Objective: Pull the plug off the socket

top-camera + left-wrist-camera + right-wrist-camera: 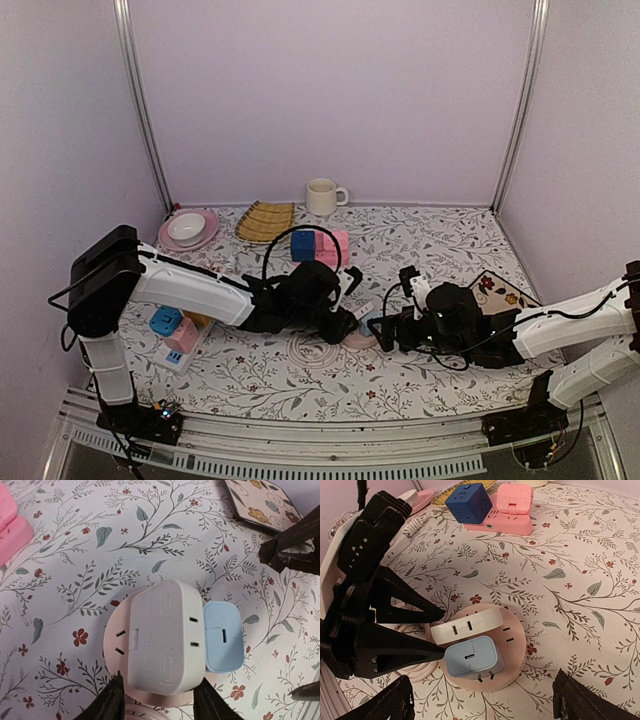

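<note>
Socket: round pink socket (514, 642) lying flat on the floral table (440, 240), near the table's middle toward 6 o'clock in the top view
White plug: white plug (162, 635) seated in the socket's face, covering most of it
Blue plug: light blue plug (223, 637) also in the socket, touching the white plug at its 3 o'clock in the left wrist view
Left gripper: left gripper (159, 692) comes in from the socket's 9 o'clock in the top view; its fingers (112, 702) are on both sides of the white plug's near end, closing but not yet clenched on it
Right gripper: right gripper (481, 680) sits at the socket's 3 o'clock in the top view, low over the table, jaws spread wide, grasping nothing, apart from both plugs
Behind: pink power strip (512, 510) carrying a blue cube (466, 499) at 12 o'clock of the socket; white cup (321, 196) farther back
Side: patterned coaster (260, 500) at 2 o'clock in the left wrist view, well apart from the socket
</note>
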Tool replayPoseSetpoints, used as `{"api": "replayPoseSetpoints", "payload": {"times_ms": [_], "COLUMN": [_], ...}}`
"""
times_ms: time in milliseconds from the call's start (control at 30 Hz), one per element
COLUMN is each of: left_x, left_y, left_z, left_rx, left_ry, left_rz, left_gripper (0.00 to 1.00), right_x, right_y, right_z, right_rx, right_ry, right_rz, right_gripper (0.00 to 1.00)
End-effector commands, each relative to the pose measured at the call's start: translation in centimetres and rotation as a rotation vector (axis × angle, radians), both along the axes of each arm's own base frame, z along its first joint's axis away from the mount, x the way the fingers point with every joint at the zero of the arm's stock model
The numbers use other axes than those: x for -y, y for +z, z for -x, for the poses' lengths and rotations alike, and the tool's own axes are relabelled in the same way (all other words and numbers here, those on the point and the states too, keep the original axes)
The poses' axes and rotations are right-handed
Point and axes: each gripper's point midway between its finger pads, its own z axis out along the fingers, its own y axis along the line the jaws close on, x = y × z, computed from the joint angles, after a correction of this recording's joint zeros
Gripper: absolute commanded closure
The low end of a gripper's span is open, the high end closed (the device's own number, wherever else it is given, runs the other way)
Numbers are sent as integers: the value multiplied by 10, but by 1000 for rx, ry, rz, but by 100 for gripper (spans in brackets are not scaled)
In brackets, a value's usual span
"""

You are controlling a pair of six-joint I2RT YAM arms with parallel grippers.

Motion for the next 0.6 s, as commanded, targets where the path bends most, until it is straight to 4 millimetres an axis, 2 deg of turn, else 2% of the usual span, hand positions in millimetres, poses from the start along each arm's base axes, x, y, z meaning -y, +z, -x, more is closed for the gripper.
{"api": "replayPoseSetpoints", "payload": {"times_ms": [0, 233, 567], "left_x": [1, 3, 1], "left_y": [0, 4, 7], "left_z": [-4, -6, -11], "left_rx": [36, 51, 58], "left_ry": [10, 9, 4], "left_rz": [-32, -24, -15], "left_gripper": [57, 70, 79], "right_x": [2, 1, -9], "right_y": [2, 1, 0], "right_z": [1, 2, 2], "right_rx": [11, -1, -13], "right_ry": [-2, 3, 29], "right_rz": [8, 0, 4], "right_gripper": [1, 9, 21]}}
